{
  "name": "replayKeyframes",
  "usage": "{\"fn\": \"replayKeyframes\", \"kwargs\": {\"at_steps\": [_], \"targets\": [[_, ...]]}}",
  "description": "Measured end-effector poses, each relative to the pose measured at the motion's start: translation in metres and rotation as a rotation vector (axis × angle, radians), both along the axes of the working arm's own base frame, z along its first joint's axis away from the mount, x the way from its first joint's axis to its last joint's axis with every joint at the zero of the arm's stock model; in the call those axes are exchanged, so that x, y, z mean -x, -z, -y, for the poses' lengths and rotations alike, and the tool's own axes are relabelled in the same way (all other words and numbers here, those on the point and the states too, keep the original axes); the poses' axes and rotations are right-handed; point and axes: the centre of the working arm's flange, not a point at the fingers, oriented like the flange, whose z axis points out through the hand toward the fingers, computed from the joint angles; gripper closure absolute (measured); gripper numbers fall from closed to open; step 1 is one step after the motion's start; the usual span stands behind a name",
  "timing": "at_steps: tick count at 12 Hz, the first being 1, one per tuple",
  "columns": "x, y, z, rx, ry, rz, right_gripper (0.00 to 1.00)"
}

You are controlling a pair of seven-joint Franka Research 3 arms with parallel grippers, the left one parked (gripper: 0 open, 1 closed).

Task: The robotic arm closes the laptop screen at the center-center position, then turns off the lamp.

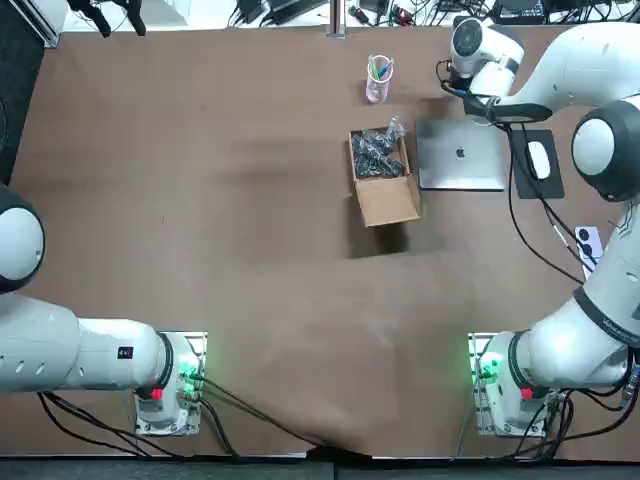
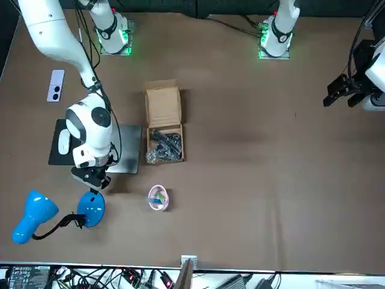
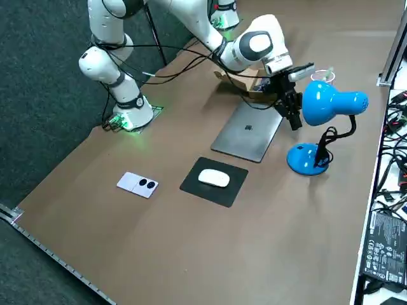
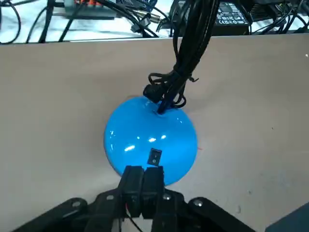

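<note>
Blue lamp base near the far right corner of the table, rocker switch on its dome. Right gripper just above that base, fingers pressed together beside the switch; contact impossible to tell. Silver laptop closed flat just beside the lamp.

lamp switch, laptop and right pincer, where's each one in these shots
lamp switch (image 4: pixel 154 157): right wrist view, on the small dark rocker itself.
laptop (image 1: pixel 460 155): top view, on the logo of its closed lid.
right pincer (image 4: pixel 143 170): right wrist view, midway between its shut fingertips, close to the switch.
</note>
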Motion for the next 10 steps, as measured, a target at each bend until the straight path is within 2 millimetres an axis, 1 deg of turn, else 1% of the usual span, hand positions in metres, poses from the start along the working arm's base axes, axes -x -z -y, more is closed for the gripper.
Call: {"fn": "replayKeyframes", "kwargs": {"at_steps": [2,6,9,10], "targets": [[0.000,0.011,0.004,0.004,-0.002,0.008,0.98],[-0.010,0.019,0.014,-0.027,-0.011,0.022,0.98],[-0.016,0.024,0.015,-0.031,-0.011,0.025,0.98],[-0.018,0.029,0.015,-0.031,-0.013,0.024,0.98]]}}
